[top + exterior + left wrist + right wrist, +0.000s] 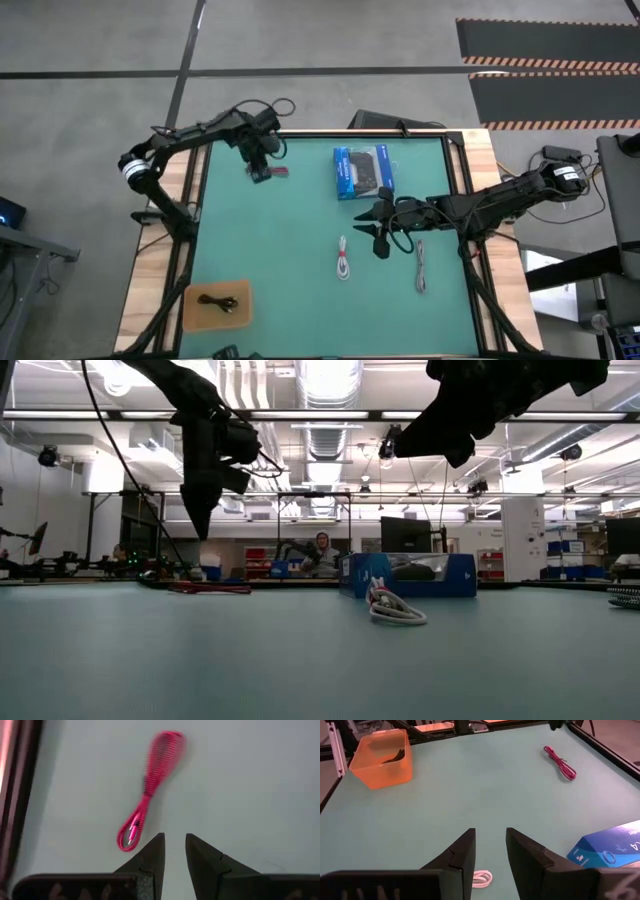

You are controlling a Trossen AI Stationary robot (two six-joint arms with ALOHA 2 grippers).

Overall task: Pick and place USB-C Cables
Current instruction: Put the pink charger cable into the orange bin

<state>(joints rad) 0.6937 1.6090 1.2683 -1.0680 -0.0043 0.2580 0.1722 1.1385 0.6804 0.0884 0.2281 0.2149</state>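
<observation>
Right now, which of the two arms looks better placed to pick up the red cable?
The left. Its left gripper hangs open right over the red cable near the mat's far edge. The right gripper is mid-table, nearer the white cable than the red one.

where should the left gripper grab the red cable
Grip the red cable at its narrow bound waist, coming straight down from above. It lies flat on the table, loops fanning at both ends. The left gripper hovers beside its lower loop, fingers slightly apart.
</observation>
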